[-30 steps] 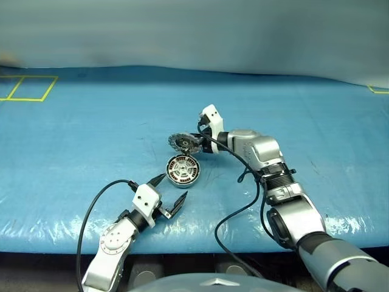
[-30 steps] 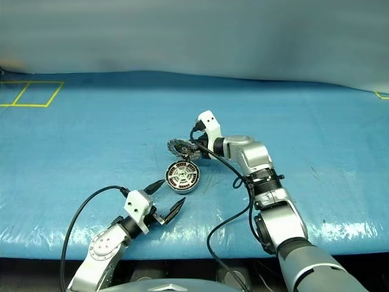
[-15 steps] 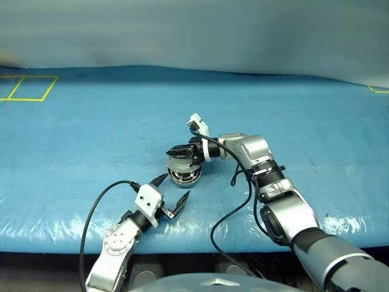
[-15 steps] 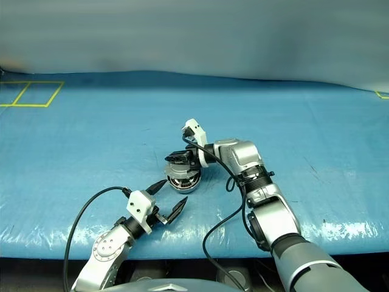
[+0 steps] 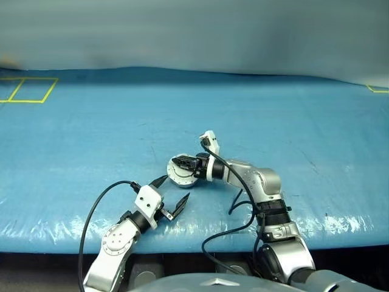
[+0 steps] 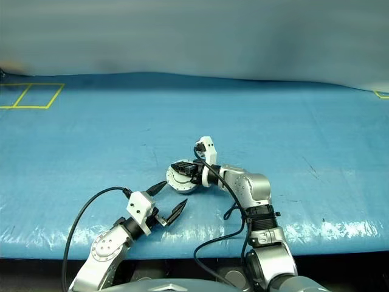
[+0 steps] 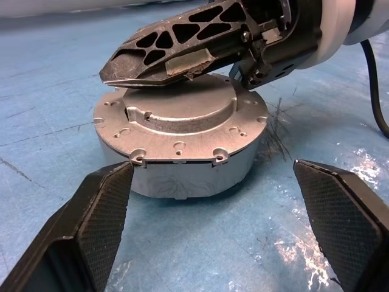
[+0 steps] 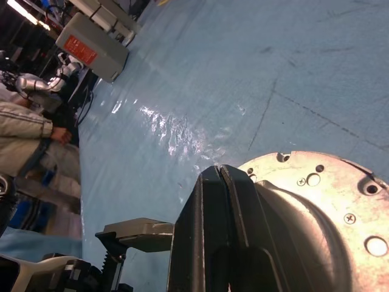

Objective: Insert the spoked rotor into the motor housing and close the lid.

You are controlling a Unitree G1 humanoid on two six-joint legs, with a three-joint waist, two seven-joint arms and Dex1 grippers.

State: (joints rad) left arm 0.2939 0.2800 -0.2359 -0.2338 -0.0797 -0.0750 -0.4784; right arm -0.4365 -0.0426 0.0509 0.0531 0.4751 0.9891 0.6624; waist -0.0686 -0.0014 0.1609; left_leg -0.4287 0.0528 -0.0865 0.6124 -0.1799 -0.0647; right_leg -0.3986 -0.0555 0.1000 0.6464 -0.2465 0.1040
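Observation:
The motor housing (image 7: 182, 177) stands on the blue table with the lid (image 7: 176, 115) lying flat on top, plain grey face with its raised centre circle up. My right gripper (image 7: 107, 75) is shut with nothing between its fingers, which lie across the lid's top (image 8: 316, 207). From the near side, my left gripper (image 5: 174, 187) faces the housing (image 5: 181, 175), open wide, one finger (image 7: 91, 219) to each side and short of touching it. The spoked rotor is out of view.
Blue sheeting covers the table (image 5: 91, 121) all around the housing. Yellow tape squares (image 5: 27, 89) mark the far left corner. My right arm's black cable (image 5: 237, 207) loops over the table near the front edge. A person (image 8: 24, 134) and equipment stand beyond the table.
My right gripper swung the lid from behind the housing over and down onto it. The copper coils that showed a second ago are covered. The left gripper kept still.

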